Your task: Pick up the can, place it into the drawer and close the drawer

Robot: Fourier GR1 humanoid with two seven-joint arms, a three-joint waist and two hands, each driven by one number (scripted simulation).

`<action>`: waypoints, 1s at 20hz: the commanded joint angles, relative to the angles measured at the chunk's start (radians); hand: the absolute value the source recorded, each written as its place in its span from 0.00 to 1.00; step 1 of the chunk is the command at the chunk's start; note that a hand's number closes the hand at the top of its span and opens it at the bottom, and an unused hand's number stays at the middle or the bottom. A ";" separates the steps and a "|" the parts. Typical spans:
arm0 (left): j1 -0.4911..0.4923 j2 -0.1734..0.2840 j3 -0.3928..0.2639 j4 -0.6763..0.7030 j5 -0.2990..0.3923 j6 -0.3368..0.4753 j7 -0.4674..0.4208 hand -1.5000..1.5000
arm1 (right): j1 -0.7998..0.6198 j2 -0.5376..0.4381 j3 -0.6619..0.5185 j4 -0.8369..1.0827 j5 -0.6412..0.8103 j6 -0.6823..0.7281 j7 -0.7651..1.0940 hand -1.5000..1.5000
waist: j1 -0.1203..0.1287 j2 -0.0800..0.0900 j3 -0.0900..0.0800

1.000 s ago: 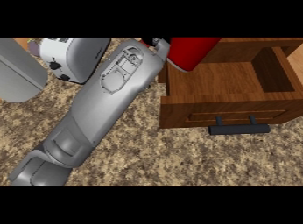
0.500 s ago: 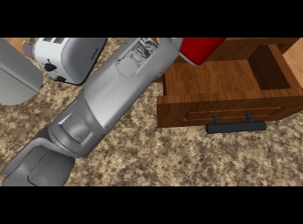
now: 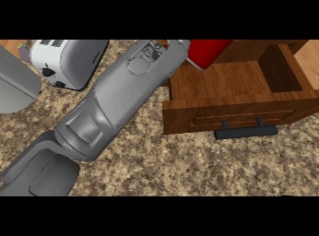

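left hand is out of sight past the top edge, so i cannot tell its grip. the red can [image 3: 207, 53] hangs above the open drawer [image 3: 247, 103]; placing and closing remain.

The drawer [image 3: 237, 87] is smooth brown wood with a matt black handle [image 3: 246, 132]; the counter [image 3: 189, 166] looks speckled stone; the toaster [image 3: 70, 60] is smooth grey metal.
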State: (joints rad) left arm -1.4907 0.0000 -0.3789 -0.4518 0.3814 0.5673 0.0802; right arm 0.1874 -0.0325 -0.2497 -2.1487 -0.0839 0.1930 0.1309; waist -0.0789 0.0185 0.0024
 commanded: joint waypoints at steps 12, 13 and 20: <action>0.030 0.000 -0.162 0.108 0.062 0.074 -0.116 1.00 | -0.038 -0.003 0.019 0.000 0.005 0.001 0.000 0.00 | -0.044 0.010 0.001; 0.041 0.000 -0.182 0.089 0.070 0.083 -0.115 1.00 | -0.070 -0.016 0.008 0.004 0.007 -0.012 0.019 0.00 | -0.041 0.009 0.000; 0.066 0.000 -0.240 0.051 0.121 0.180 -0.089 0.00 | -0.066 -0.015 0.023 0.042 0.024 0.008 -0.030 0.00 | -0.052 0.010 0.001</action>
State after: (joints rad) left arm -1.4352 0.0001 -0.5828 -0.3782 0.4802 0.6905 -0.0179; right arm 0.1278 -0.0477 -0.2399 -2.1170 -0.0724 0.1947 0.1188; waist -0.1241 0.0285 0.0032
